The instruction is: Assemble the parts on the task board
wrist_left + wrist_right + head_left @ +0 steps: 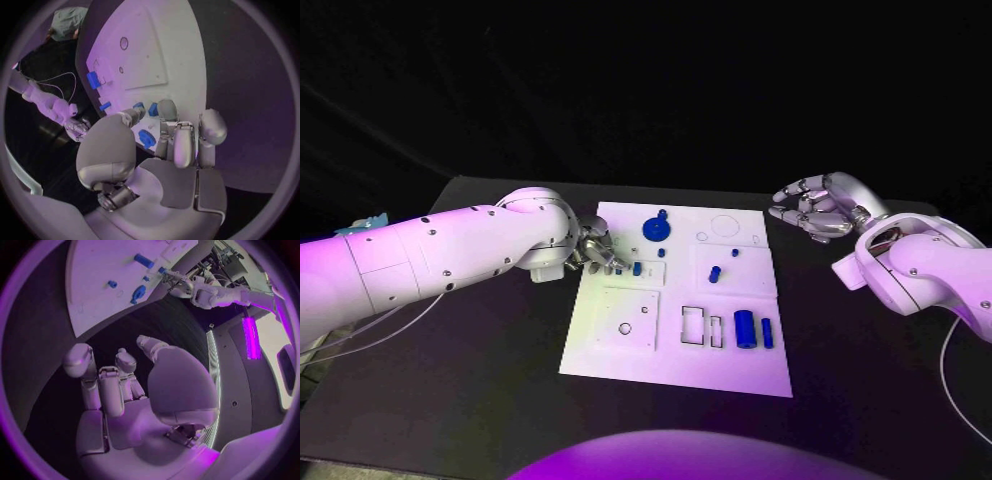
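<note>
The white task board (pixel 625 345) lies mid-table with blue parts on it: a large round piece (pixel 656 229), small pegs (pixel 715 273), and two cylinders (pixel 746 329) near the right side. My left hand (pixel 599 255) is at the board's left edge, fingers bent down over the board (pixel 150 60). A small blue part (pixel 153 109) sits between its thumb and fingertips, and another (pixel 147 138) stands just beyond the thumb tip; whether either is gripped is unclear. My right hand (pixel 816 210) hovers off the board's far right corner, fingers curled in on nothing (pixel 119 390).
Cut-outs and a raised square plate (pixel 626 318) mark the board's near half. Bare black table (pixel 473 370) surrounds the board. Cables (pixel 358 330) trail off the left arm near the table's left edge.
</note>
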Action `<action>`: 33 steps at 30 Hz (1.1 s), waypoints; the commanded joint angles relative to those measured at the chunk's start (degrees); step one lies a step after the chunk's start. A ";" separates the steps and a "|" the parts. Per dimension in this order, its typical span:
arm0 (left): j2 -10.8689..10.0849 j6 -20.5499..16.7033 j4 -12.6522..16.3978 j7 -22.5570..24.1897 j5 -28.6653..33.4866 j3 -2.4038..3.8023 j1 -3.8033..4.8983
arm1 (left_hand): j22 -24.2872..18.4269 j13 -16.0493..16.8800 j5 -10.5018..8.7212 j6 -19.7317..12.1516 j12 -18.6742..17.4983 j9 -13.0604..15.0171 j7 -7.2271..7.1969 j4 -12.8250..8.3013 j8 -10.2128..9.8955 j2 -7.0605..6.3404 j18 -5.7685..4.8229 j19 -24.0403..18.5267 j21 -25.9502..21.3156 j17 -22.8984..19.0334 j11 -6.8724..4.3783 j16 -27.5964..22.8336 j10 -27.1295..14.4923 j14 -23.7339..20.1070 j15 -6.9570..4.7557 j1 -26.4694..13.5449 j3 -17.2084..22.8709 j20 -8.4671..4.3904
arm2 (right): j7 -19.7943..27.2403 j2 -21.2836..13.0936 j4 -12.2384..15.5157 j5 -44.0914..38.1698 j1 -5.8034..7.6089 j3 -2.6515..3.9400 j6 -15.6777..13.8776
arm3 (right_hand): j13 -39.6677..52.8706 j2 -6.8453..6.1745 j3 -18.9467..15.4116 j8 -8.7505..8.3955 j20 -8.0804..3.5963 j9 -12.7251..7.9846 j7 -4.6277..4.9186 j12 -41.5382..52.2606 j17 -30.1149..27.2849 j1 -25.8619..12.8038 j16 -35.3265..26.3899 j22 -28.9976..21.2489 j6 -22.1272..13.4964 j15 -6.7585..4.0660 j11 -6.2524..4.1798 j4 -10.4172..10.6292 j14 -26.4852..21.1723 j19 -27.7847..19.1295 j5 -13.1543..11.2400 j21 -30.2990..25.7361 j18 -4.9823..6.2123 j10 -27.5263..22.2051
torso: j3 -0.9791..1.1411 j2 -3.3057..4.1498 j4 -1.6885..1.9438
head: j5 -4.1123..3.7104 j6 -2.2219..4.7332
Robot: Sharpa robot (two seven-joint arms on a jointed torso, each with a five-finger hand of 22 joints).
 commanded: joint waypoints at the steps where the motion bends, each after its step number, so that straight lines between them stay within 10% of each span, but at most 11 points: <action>1: -0.14 -1.03 0.40 -0.38 0.55 0.07 -0.04 | 0.06 0.04 -0.15 0.43 0.29 -0.09 -0.06 -0.01 -0.34 0.31 -0.93 0.13 -0.21 3.17 -0.39 0.34 -0.03 2.97 -0.35 -0.64 -0.78 -0.13 | 0.48 0.00 0.01 -0.09 -0.05 0.01 -0.12 | -0.04 -0.06 0.02 0.25 -0.19 -0.09 0.00 0.08 5.45 0.03 -0.27 -0.08 -0.33 -0.42 -0.24 0.28 3.29 -0.10 0.19 -0.14 1.19 0.06 | 0.03 0.03 -0.03 | -0.03 0.06; 14: -1.03 -8.35 2.07 4.24 3.54 1.20 0.05 | -1.37 -1.82 0.00 -0.28 -0.77 -0.15 -0.02 -0.05 -0.50 1.85 -0.66 -0.59 -0.97 3.09 -0.38 0.28 -1.07 2.94 -0.43 -1.31 -2.67 -0.24 | 0.51 0.02 -0.03 -0.09 -0.10 0.01 -0.17 | -0.04 -0.06 0.02 0.25 -0.19 -0.09 0.00 0.08 5.45 0.03 -0.27 -0.08 -0.33 -0.42 -0.24 0.28 3.29 -0.10 0.19 -0.14 1.19 0.06 | 0.02 -0.03 0.05 | -0.32 0.44; 22: -0.58 -20.91 2.44 16.75 3.60 1.31 0.07 | -24.86 -2.53 0.73 -10.19 -3.13 -1.69 4.65 -0.32 -3.40 1.45 3.28 -14.39 -16.18 -3.99 3.92 -4.15 -11.67 -1.21 3.36 9.46 -5.62 2.69 | 0.52 -0.03 -0.04 -0.07 -0.12 0.01 -0.22 | -0.04 -0.06 0.02 0.25 -0.19 -0.09 0.00 0.08 5.45 0.03 -0.27 -0.08 -0.33 -0.42 -0.24 0.28 3.29 -0.10 0.19 -0.14 1.19 0.06 | -0.03 0.06 0.09 | -0.67 0.64; 28: 1.17 -24.95 1.55 29.28 -0.18 0.53 -0.04 | -30.33 -7.78 0.31 -12.45 -11.89 -6.21 7.59 -2.11 -7.05 0.75 3.31 -19.00 -25.46 -33.62 7.41 -27.57 -21.54 -19.34 6.29 23.65 -2.11 5.46 | 0.59 0.00 -0.05 -0.06 -0.14 0.01 -0.28 | -0.22 -0.10 -0.01 0.33 -0.20 -0.14 0.00 -0.02 5.42 0.13 -0.29 -0.12 -0.38 -0.43 -0.25 0.32 3.28 -0.10 0.21 -0.23 1.20 -0.06 | -0.08 0.06 0.10 | -0.90 0.87; 33: 2.96 -25.49 0.53 34.78 -5.26 -0.21 -0.57 | -31.85 -13.78 0.10 -10.38 -20.47 -11.69 7.75 -5.86 -12.77 0.11 3.41 -17.31 -27.38 -36.55 7.57 -30.56 -20.90 -18.55 6.34 29.07 -0.91 5.36 | 0.68 0.06 -0.06 -0.03 -0.25 0.01 -0.27 | -0.22 -0.10 -0.01 0.33 -0.20 -0.14 0.00 -0.02 5.42 0.13 -0.29 -0.12 -0.38 -0.43 -0.25 0.32 3.28 -0.10 0.21 -0.23 1.20 -0.06 | -0.15 0.11 0.07 | -0.97 1.01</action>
